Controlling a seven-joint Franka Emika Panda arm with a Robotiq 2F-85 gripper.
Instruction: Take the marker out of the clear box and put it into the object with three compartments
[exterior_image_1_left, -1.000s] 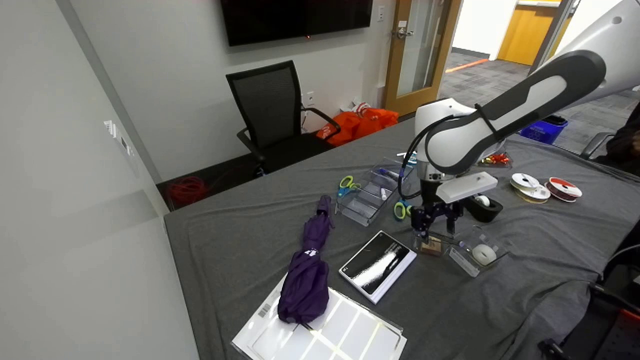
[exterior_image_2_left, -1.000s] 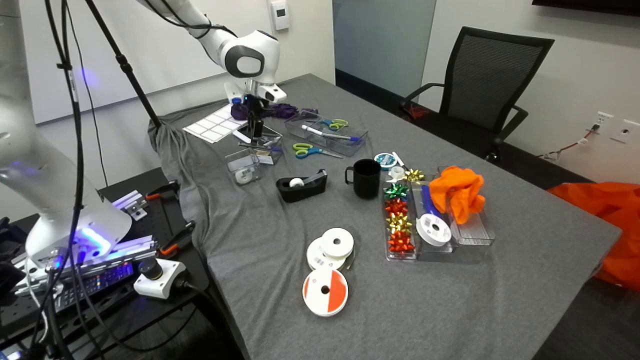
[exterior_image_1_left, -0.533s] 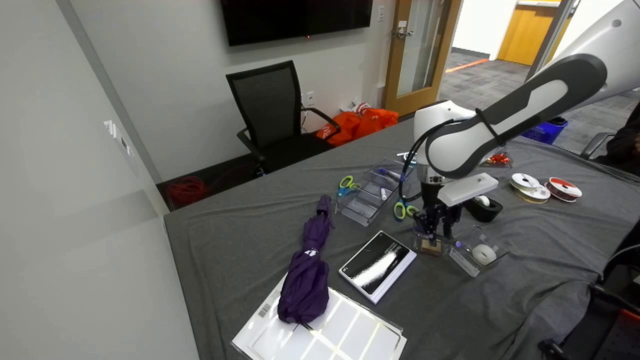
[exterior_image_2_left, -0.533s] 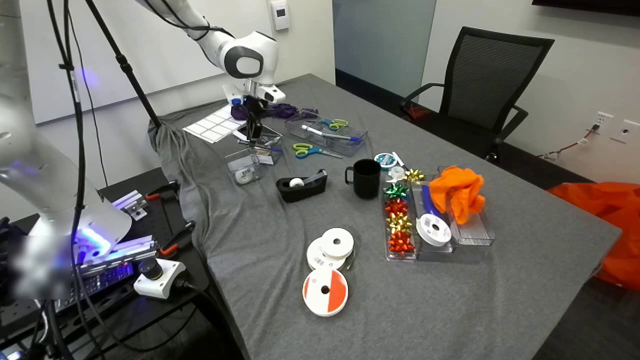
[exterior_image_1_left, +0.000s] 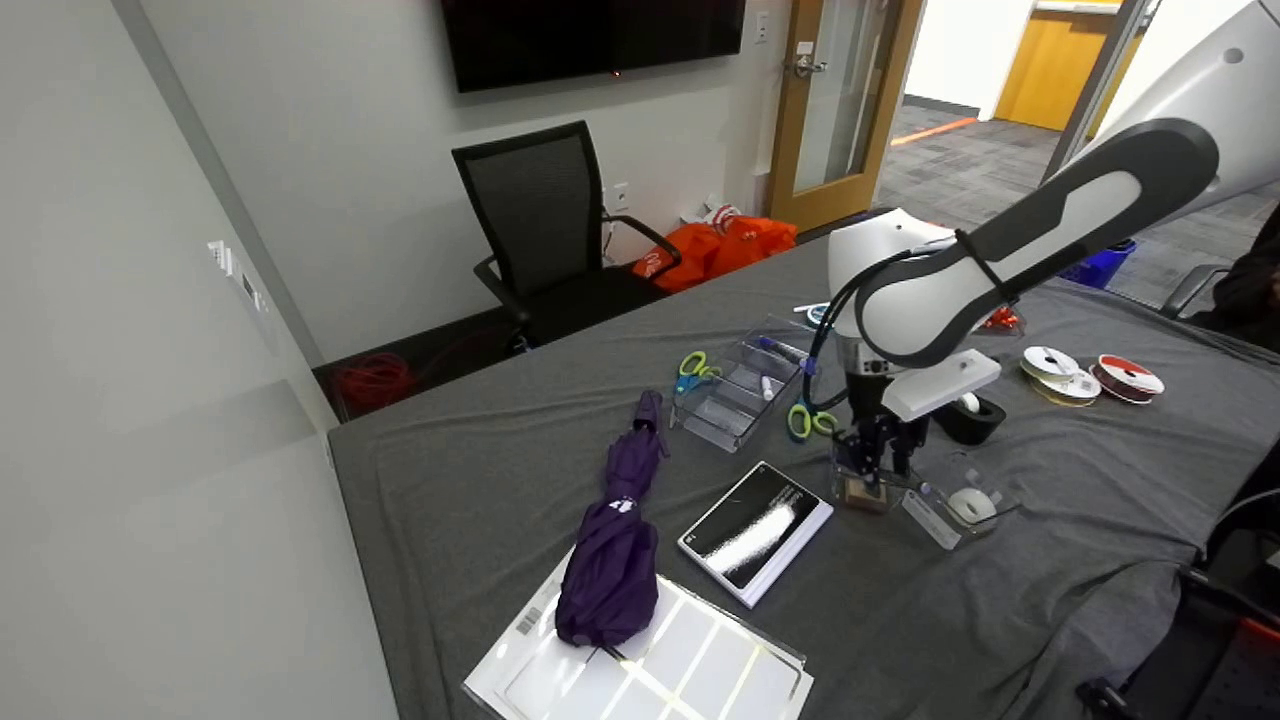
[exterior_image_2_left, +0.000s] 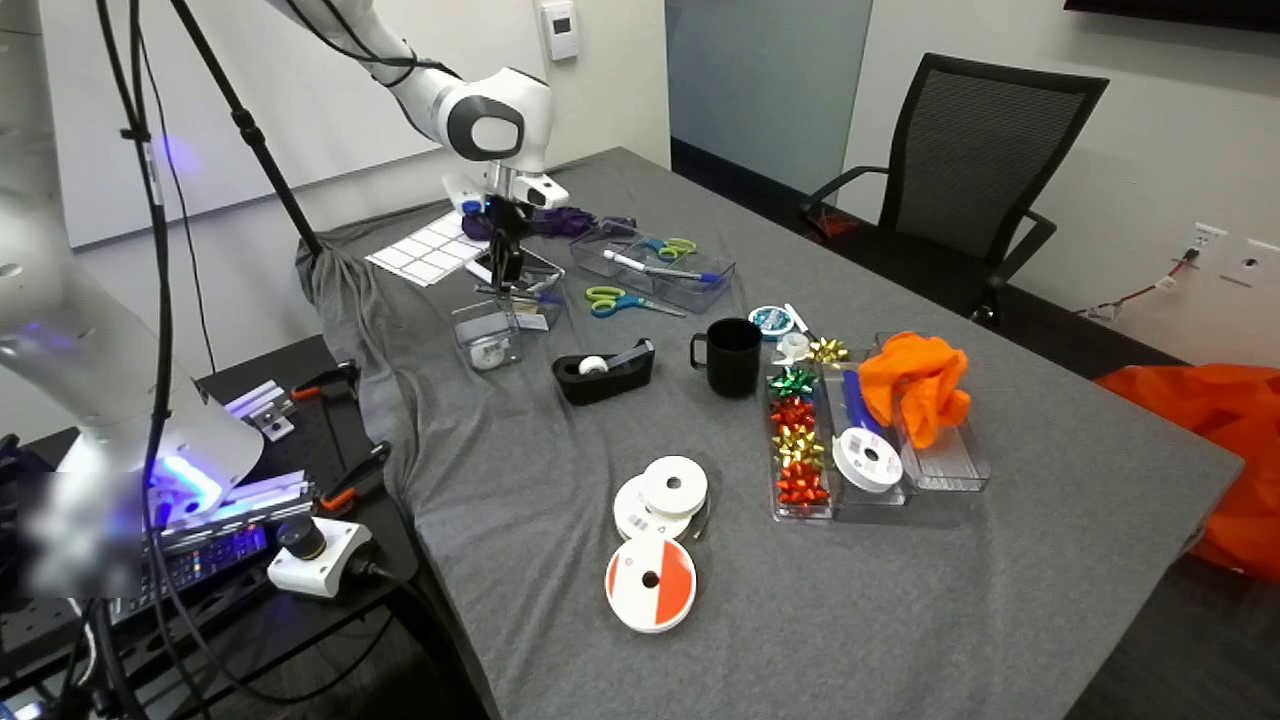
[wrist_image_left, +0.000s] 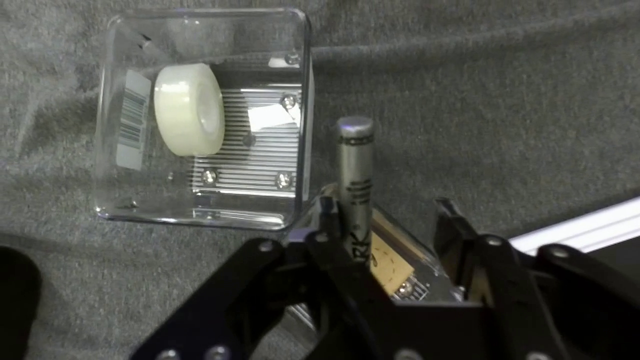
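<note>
The grey-white marker (wrist_image_left: 356, 165) rises out of the clear box (wrist_image_left: 409, 240), its end toward the wrist camera; its lower part is hidden behind my left finger. My gripper (wrist_image_left: 386, 207) is open over this box. The marker lies between the fingers, close along the left one, with a gap to the right one. In both exterior views my gripper (exterior_image_1_left: 888, 466) (exterior_image_2_left: 507, 283) is low at the box. A divided clear organiser (exterior_image_2_left: 945, 467) with blue, white and orange contents, matching the object with three compartments, stands to the right of the black mug in an exterior view.
A clear box with a tape roll (wrist_image_left: 190, 110) stands beside the marker box. Another divided clear tray (exterior_image_1_left: 722, 415) holds markers, with scissors (exterior_image_1_left: 800, 420) near it. A notebook (exterior_image_1_left: 755, 530), tape dispenser (exterior_image_2_left: 605, 375), black mug (exterior_image_2_left: 732, 357) and ribbon spools (exterior_image_2_left: 651, 585) lie around.
My gripper has barely moved over the clear box. The tape box appears shifted very slightly. The other objects have not moved.
</note>
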